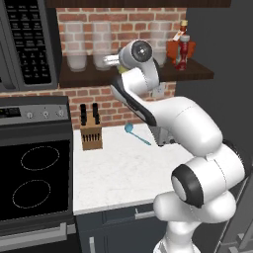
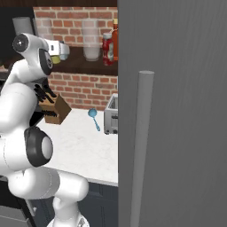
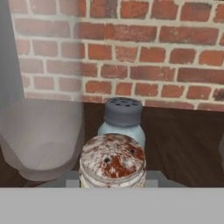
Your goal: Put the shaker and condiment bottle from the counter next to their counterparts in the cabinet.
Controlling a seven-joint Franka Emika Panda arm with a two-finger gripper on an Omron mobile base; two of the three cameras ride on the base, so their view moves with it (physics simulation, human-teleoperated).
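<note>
A: Shaker (image 3: pixel 112 161) sits clenched between the jaws, its speckled cap at the bottom of the hand view, with the blue shaker (image 3: pixel 122 119) directly behind it and very close. Both are over the shelf (image 3: pixel 183 144), in front of the brick wall.

B: Gripper (image 2: pixel 60 50) position relative to the blue shaker?

A: On the near side of it, up at shelf level. A glass jar (image 3: pixel 41 135) stands just beside the blue shaker, on its left in the hand view. The red bottle (image 1: pixel 182 52) is already on the shelf, far along from the blue shaker, next to the orange flask (image 1: pixel 174 48).

B: Risks?

A: Three, by my judgement. Any further push forward would knock the held shaker into the blue shaker and tip it or shove it toward the wall. A sideways drift toward the jar could bump the glass. And I cannot tell whether the held shaker's base is on the shelf board or above it; letting go while it hangs would drop it, and it might topple or roll off the front edge

B: Mitigation?

A: Lower until seated, then release and back straight out
</note>
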